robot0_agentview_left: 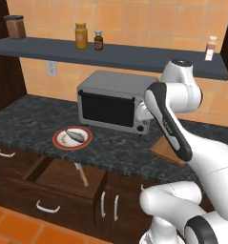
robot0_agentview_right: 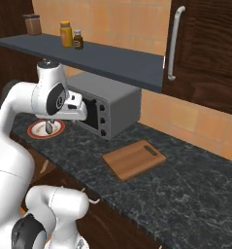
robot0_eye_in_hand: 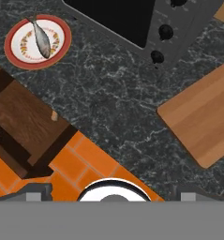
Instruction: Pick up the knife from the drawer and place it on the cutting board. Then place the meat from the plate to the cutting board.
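Open drawer [robot0_agentview_left: 63,178] at lower left, knife [robot0_agentview_left: 81,175] lying inside. Gripper [robot0_eye_in_hand: 111,197] spread wide, holding nothing. Probably light, stiff, thin; best pinched by the wooden handle. Fish [robot0_agentview_left: 75,135] on plate [robot0_agentview_left: 72,138]; cutting board [robot0_agentview_right: 134,158] at middle right.

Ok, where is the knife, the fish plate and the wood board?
knife [robot0_agentview_left: 81,174], left base view, middle of it, in the open drawer.
plate [robot0_eye_in_hand: 12,36], hand view, red rim.
cutting board [robot0_agentview_right: 132,159], right base view, bare middle.
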